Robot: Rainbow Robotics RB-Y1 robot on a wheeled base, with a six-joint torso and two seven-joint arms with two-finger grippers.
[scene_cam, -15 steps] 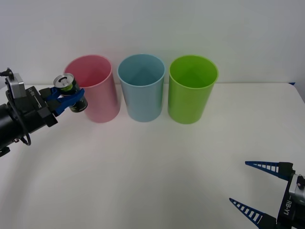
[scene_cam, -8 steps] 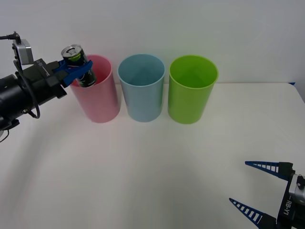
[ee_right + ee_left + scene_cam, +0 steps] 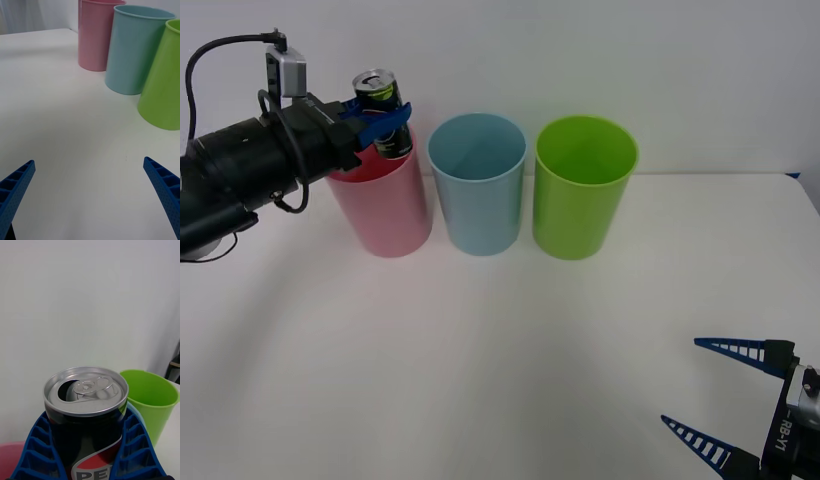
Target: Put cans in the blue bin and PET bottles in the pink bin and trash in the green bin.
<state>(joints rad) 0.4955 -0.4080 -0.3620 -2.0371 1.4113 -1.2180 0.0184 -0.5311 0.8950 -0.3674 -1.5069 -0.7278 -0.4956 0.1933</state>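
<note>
While the left gripper (image 3: 383, 118) pinches the can (image 3: 383, 113) between its blue ribbed fingers, it holds it above the pink bin (image 3: 380, 205), near that bin's rim on the blue bin's side. The can's silver top is opened and its body leans slightly. Next along the white table (image 3: 480, 350) stand the blue bin (image 3: 477, 195) and the green bin (image 3: 583, 200), close together in a row. Far right, low near the table's front, the right gripper (image 3: 710, 395) rests with fingers spread wide, holding nothing.
</note>
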